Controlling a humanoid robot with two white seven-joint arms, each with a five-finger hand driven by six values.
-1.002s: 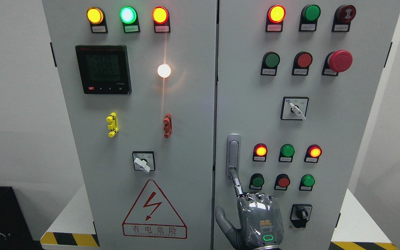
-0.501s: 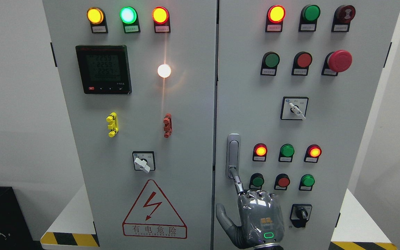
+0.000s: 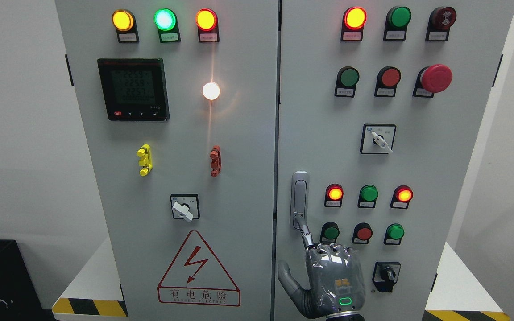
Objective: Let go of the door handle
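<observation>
The door handle [image 3: 300, 198], a slim upright silver lever, sits at the left edge of the right cabinet door [image 3: 453, 147], just beside the seam between the two doors. The right hand [image 3: 328, 281] comes up from the bottom edge, a little right of the middle, with its back to the camera. One finger [image 3: 304, 232] points straight up and its tip meets the lower end of the handle; the other fingers are folded at the knuckles and the thumb [image 3: 286, 281] sticks out to the left. The hand grips nothing.

Just right of the handle are two rows of round buttons, among them a lit red lamp [image 3: 334, 193] and a green button [image 3: 330, 232] close beside the raised finger. A black rotary switch [image 3: 386, 274] lies right of the hand. On the left door [image 3: 239, 147] are a digital meter [image 3: 133, 89] and a red lightning warning triangle [image 3: 198, 269].
</observation>
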